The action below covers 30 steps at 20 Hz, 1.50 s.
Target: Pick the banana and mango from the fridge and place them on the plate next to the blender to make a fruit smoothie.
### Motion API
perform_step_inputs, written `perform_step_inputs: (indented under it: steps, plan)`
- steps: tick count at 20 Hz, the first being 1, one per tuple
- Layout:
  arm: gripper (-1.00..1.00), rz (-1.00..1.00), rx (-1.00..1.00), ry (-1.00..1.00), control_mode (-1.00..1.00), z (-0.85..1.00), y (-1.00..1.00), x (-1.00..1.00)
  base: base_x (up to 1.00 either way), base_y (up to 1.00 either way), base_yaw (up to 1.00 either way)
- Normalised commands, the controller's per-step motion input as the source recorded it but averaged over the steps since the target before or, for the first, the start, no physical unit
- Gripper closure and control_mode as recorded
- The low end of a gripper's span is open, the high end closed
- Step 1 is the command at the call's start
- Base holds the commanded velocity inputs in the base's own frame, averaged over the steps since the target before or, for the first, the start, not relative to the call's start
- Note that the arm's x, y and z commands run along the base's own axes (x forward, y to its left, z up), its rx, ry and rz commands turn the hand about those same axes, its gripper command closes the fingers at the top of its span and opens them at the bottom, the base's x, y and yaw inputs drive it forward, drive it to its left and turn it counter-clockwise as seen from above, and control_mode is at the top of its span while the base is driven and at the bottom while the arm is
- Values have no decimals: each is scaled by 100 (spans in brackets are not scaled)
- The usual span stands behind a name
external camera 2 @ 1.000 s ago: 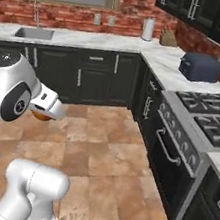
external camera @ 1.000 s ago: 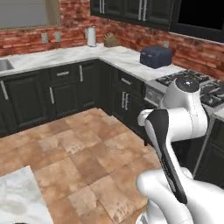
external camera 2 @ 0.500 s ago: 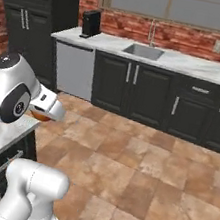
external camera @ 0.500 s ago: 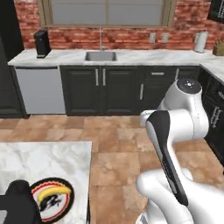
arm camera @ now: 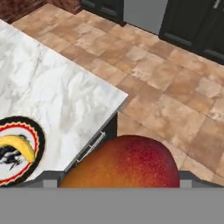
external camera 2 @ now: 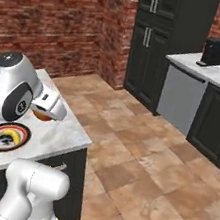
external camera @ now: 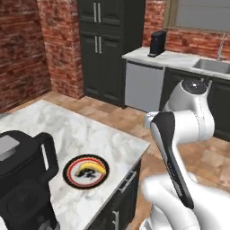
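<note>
My gripper (external camera 2: 46, 112) is shut on the mango (external camera 2: 41, 116), a rounded orange-red fruit that looms large at the bottom of the hand view (arm camera: 127, 164). It hangs near the corner of the marble island (arm camera: 65, 96), right of the plate (external camera 2: 5, 136). The plate (external camera: 86, 171) has a black rim and a red-orange ring, and the yellow banana (external camera: 92, 170) lies on it. The hand view has plate (arm camera: 26, 166) and banana (arm camera: 19, 146) at its left edge. The black blender (external camera: 24, 179) stands just left of the plate. The fridge is out of view.
Tall dark cabinets (external camera: 110, 49) stand against the brick wall (external camera 2: 51, 16). A grey dishwasher (external camera: 143, 85) sits under a counter with a black coffee machine (external camera: 157, 43) and a sink (external camera: 211, 65). Tiled floor (external camera 2: 140, 152) lies beyond the island's edge.
The whole picture has swung as the base turned: stove and sink counters gave way to the island with blender and plate. The mango stays in the gripper.
</note>
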Motion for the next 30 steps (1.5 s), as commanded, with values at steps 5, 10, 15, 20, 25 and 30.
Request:
perform_step_inputs:
  steps: [5, 10, 15, 20, 25, 30]
  plan:
    - [100, 0, 0, 0, 100, 0, 0, 0, 11, 0, 98]
    - [100, 0, 0, 0, 100, 0, 0, 0, 23, -9, 90]
    - [100, 0, 0, 0, 100, 0, 0, 0, 36, -11, 37]
    - [100, 0, 0, 0, 100, 0, 0, 0, 36, 4, 12]
    - [100, 2, 0, 3, -100, -17, 0, 26, 33, 1, 4]
    - [100, 1, 0, 10, -100, -93, 0, 83, 0, 0, 0]
